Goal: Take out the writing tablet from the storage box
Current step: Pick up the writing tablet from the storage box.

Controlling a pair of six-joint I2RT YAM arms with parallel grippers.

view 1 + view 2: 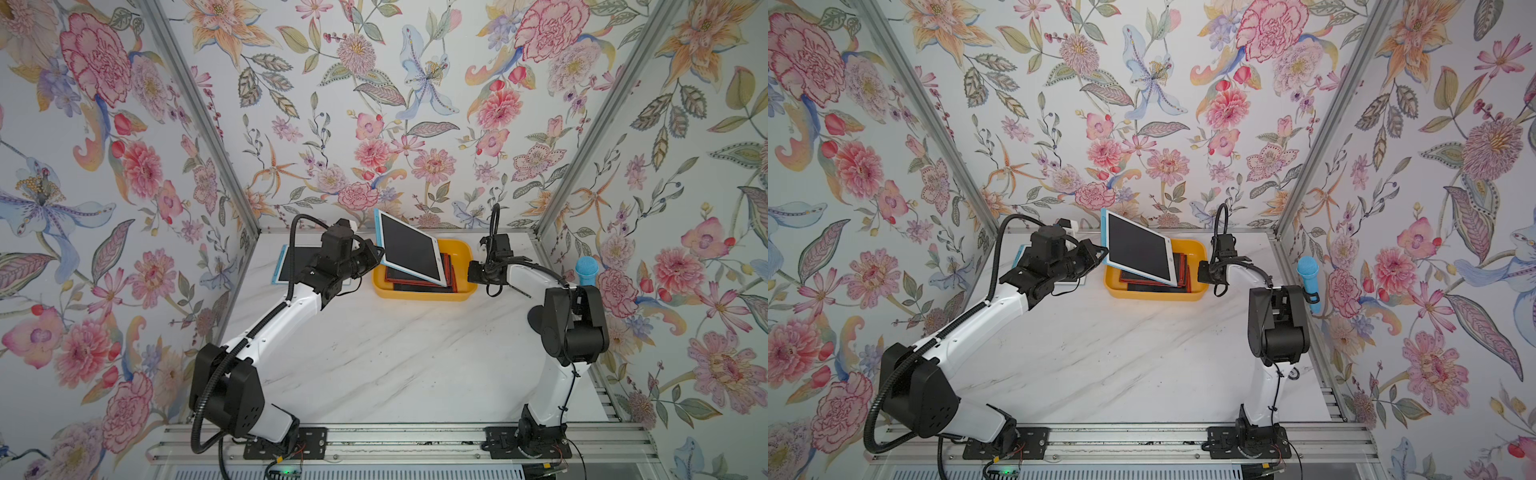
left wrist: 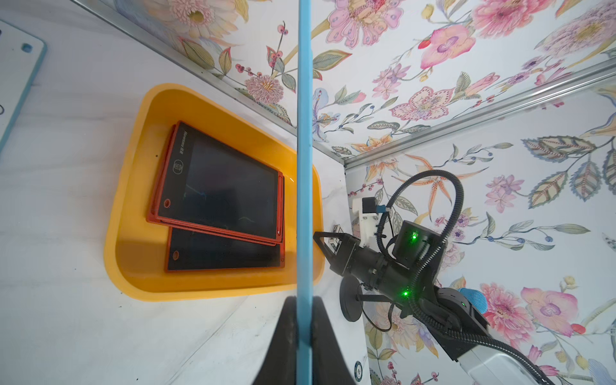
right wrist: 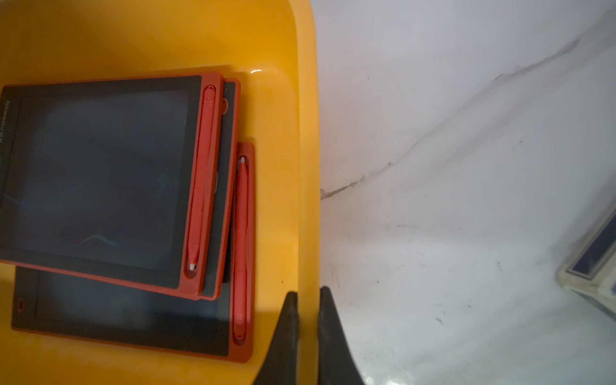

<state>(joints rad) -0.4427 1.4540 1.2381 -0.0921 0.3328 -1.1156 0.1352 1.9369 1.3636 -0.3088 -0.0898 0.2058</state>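
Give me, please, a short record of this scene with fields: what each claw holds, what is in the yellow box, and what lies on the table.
left claw: shut on the edge of the blue-edged tablet
blue-edged tablet: tilted, raised over the storage box
right claw: shut on the storage box rim
in the box: at least three red tablets, stacked askew
on the table: other tablet, lying flat, partly hidden behind the left arm

The white marbled table (image 1: 395, 353) bears the yellow storage box (image 1: 419, 296) and, apart from it, a flat-lying blue-framed tablet (image 1: 284, 268).
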